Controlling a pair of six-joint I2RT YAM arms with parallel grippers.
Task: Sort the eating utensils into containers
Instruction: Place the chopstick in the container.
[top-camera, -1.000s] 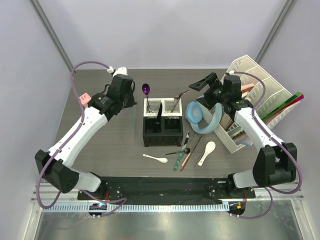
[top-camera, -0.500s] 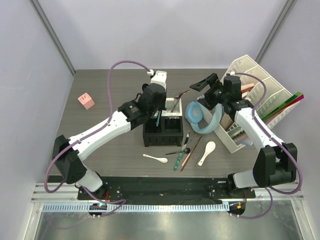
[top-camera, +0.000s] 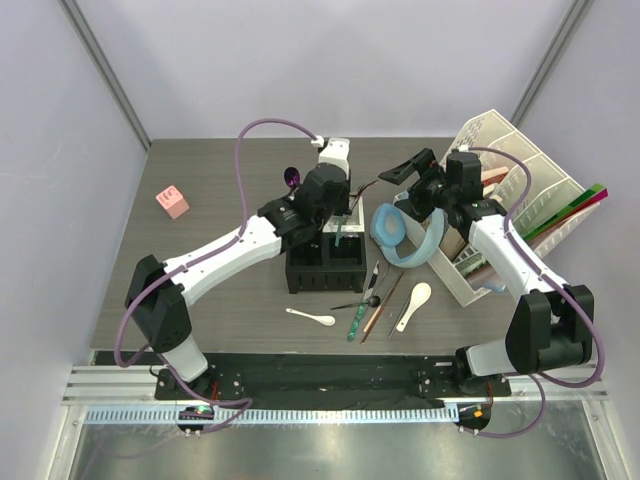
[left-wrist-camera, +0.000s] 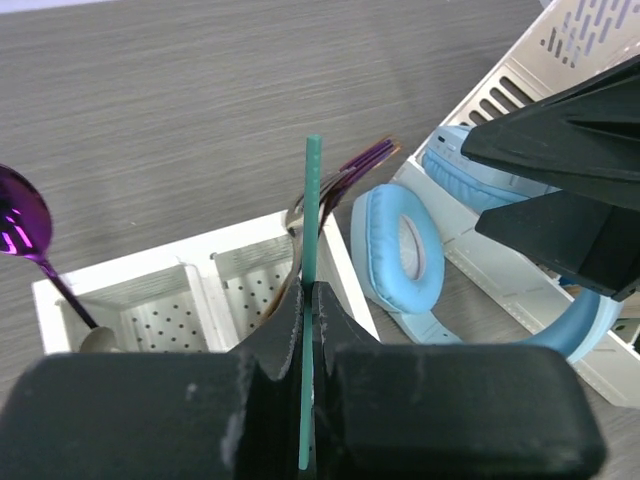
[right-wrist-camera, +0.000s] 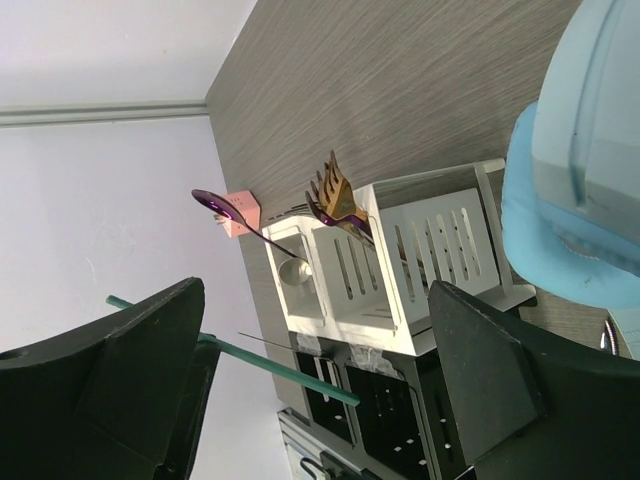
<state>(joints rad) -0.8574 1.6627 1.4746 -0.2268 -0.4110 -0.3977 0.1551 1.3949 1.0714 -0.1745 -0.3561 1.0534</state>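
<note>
Left arm (top-camera: 230, 250): within the last second it has swung from the table's left rear to above the caddy.
Caddy (top-camera: 325, 284): mid-table; a purple spoon (top-camera: 292, 178) and forks (top-camera: 355, 195) already stand in its white rear compartments.
Right gripper (top-camera: 400, 182): unmoved, jaws spread wide, holding nothing, above the blue headphones (top-camera: 400, 240).
Left gripper (left-wrist-camera: 308, 290): clamped tight on the green stick.
Soup spoons (top-camera: 312, 317): these and other cutlery lie loose in front of the caddy.
Green stick (left-wrist-camera: 312, 220): upright over the caddy; its lower end is in view, over the black front-right compartment.
Meaning: the carry looks done, and release likely comes next.
</note>
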